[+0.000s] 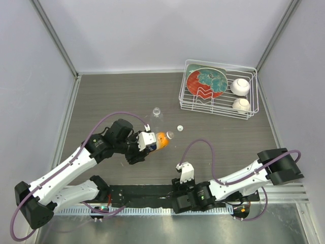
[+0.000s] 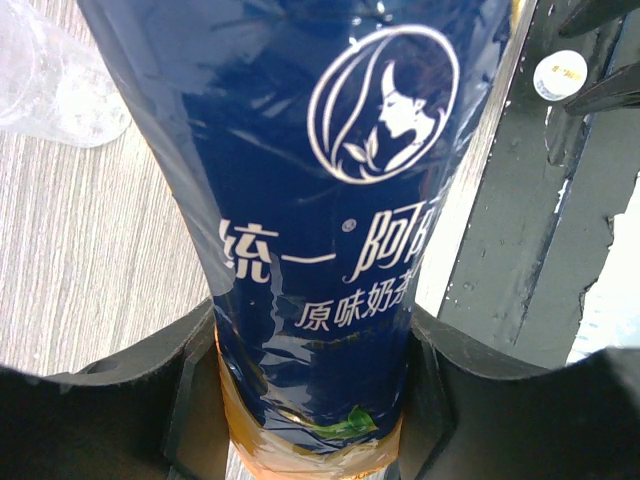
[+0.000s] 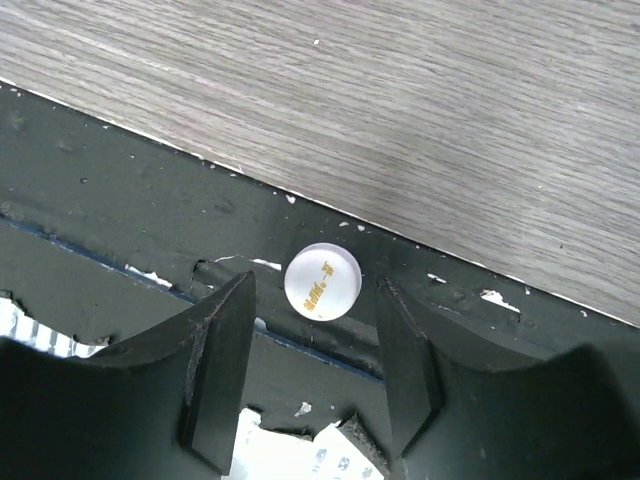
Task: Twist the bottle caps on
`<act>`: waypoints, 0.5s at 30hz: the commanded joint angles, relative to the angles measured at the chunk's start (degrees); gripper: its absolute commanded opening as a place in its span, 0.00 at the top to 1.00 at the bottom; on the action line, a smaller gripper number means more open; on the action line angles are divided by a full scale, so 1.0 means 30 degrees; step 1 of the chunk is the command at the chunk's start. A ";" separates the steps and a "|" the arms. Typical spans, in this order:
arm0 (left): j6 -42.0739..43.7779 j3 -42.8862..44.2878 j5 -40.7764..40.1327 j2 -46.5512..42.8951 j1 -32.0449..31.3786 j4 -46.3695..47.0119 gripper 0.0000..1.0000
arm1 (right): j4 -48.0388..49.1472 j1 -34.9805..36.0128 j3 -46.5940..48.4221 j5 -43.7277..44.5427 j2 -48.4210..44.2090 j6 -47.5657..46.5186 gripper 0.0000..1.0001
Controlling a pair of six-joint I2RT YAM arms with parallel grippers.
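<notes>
My left gripper (image 1: 148, 142) is shut on the base of the orange bottle (image 1: 161, 140), which it holds tilted over the table. The bottle's dark blue label (image 2: 330, 200) fills the left wrist view between the jaws. The clear bottle (image 1: 157, 112) stands behind it, and a small white cap (image 1: 180, 128) lies on the table to its right. My right gripper (image 3: 315, 284) hangs open over the black base strip (image 3: 120, 200). A pale cap with yellow print (image 3: 322, 281) lies there between its fingertips, with a gap on each side. The same cap (image 2: 560, 75) shows in the left wrist view.
A white wire rack (image 1: 218, 109) at the back right holds a red-and-teal plate (image 1: 205, 82) and two white bowls (image 1: 240, 86). The black base strip (image 1: 147, 192) runs along the near edge. Grey walls close in the table on three sides.
</notes>
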 commanded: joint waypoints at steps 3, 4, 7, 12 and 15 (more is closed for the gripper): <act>-0.0273 0.0837 0.0771 -0.0179 -0.0014 0.0173 0.96 | -0.0158 -0.0573 0.0530 -0.0079 0.0053 -0.0100 0.45; -0.0302 0.0837 0.0771 -0.0209 -0.0014 0.0202 0.96 | -0.0070 -0.0661 0.0588 -0.0108 0.0111 -0.0189 0.46; -0.0390 0.0866 0.0800 -0.0355 0.0015 0.0173 0.96 | 0.0340 -0.1013 0.0764 -0.0518 0.0665 -0.0832 0.47; -0.0274 0.0983 0.0771 -0.0443 -0.0014 -0.0032 0.96 | 0.0283 -0.1042 0.1497 -0.0899 0.1692 -0.1362 0.48; -0.0273 0.1013 0.0800 -0.0502 -0.0014 -0.0061 0.96 | 0.0137 -0.1042 0.1673 -0.1104 0.2015 -0.1333 0.48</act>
